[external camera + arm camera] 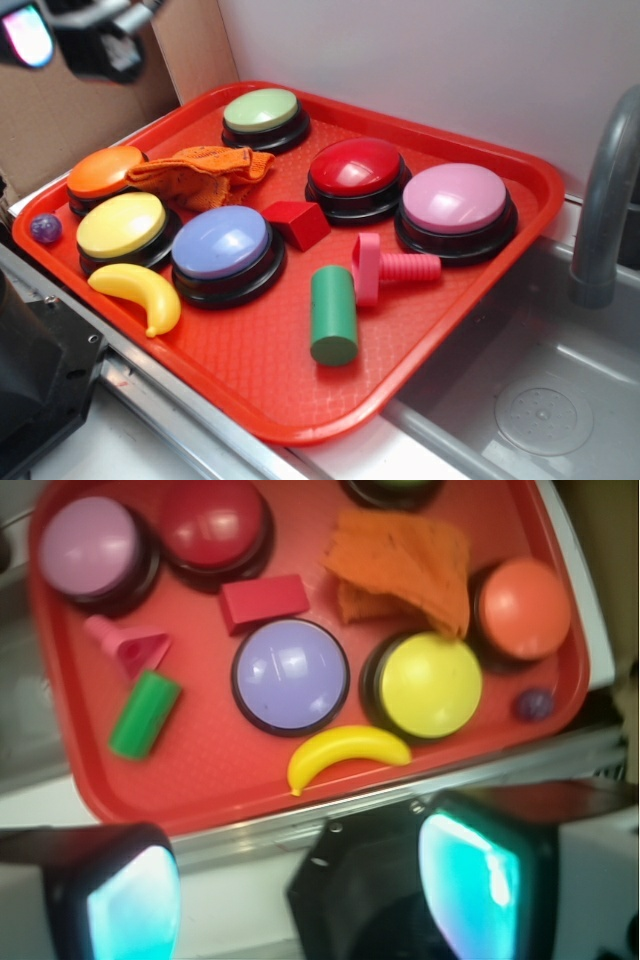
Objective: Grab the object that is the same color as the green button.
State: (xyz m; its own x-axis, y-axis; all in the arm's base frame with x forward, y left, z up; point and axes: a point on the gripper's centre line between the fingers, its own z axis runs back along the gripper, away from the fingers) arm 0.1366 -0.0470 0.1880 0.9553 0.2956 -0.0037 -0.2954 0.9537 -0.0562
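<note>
From outside, the small solid green cylinder block lies near the red plastic tray's front edge, just beside the pink screw-shaped toy; the wrist view shows the claw spread open, empty, well apart from it, so descending carelessly might snag the toy.

No writing, label, brand, number or sign can be read on anything in either view.

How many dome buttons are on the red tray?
6: green button at the back, red and pink on the right, orange, yellow and blue on the left.
</note>
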